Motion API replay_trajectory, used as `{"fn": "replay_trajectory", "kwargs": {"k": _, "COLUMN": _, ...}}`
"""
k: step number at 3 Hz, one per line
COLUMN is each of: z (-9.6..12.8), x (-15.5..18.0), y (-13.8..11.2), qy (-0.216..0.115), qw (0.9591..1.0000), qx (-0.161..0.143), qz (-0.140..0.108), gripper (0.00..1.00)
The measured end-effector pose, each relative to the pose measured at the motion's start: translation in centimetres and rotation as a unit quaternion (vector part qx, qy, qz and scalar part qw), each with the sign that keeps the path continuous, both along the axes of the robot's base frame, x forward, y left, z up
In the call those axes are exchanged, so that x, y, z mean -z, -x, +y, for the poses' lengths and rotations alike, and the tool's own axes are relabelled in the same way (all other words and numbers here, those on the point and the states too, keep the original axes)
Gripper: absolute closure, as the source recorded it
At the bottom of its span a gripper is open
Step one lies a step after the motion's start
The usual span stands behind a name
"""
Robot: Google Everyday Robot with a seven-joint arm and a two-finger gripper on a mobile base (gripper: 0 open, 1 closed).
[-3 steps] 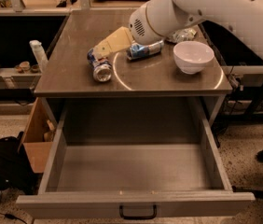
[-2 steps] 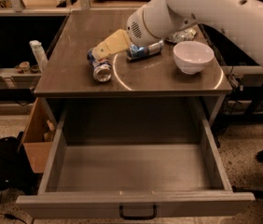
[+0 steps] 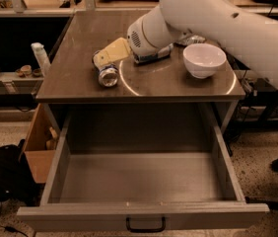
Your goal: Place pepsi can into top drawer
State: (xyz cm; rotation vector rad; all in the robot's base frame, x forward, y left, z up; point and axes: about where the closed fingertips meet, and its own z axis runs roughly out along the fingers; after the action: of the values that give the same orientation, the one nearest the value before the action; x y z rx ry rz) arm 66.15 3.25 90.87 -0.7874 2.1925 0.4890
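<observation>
Gripper (image 3: 102, 58): opening cannot be told.
Pepsi can (image 3: 107, 75): laid on its side, just beneath the jaws.
Top drawer (image 3: 144, 215): found open, well below the jaws.

A single camera looks down from the front, fairly near, across the open top drawer (image 3: 144, 181) at the table (image 3: 80, 43); the claw (image 3: 102, 58) sits upper left of centre.

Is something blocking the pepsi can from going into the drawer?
Nothing visible. The pepsi can lies on the tabletop with the tool right behind it, and the top drawer stands open below.
</observation>
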Motion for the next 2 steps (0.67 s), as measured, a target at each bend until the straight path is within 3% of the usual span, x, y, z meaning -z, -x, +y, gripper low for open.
{"fn": "replay_trajectory", "kwargs": {"k": 2, "z": 2.4, "x": 1.3, "y": -0.8, "qy": -0.009, "qw": 0.9996, "qx": 0.025, "qz": -0.008, "gripper": 0.00}}
